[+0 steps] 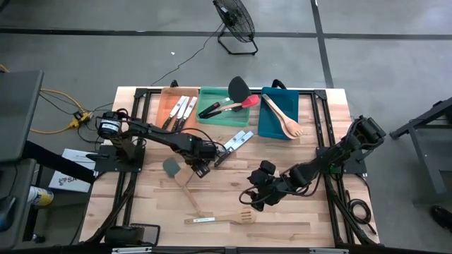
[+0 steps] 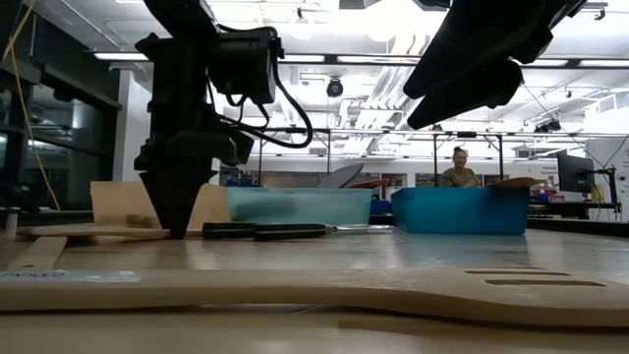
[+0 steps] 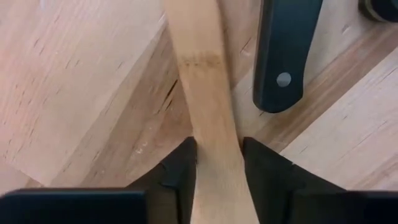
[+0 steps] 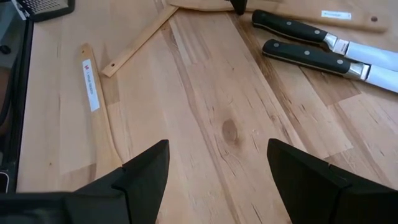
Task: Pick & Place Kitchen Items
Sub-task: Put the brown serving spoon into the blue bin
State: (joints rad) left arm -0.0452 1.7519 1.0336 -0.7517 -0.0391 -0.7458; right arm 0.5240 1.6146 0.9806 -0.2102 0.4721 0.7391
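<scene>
wooden turner [image 2: 324, 290] lies nearest; left claw [image 1: 200, 168] straddles spatula handle [image 3: 208, 99].

The left arm reaches from the table's left side toward the middle, its wrist bent down. The left gripper [image 1: 200, 167] stands tip-down at the table surface, and its fingers [image 3: 180, 171] press on both sides of a wooden handle [image 3: 208, 106]. The right arm comes in from the right side, low over the table. The right gripper [image 1: 252, 197] hangs above the surface with its fingers [image 4: 149, 168] spread wide, holding nothing.
</scene>
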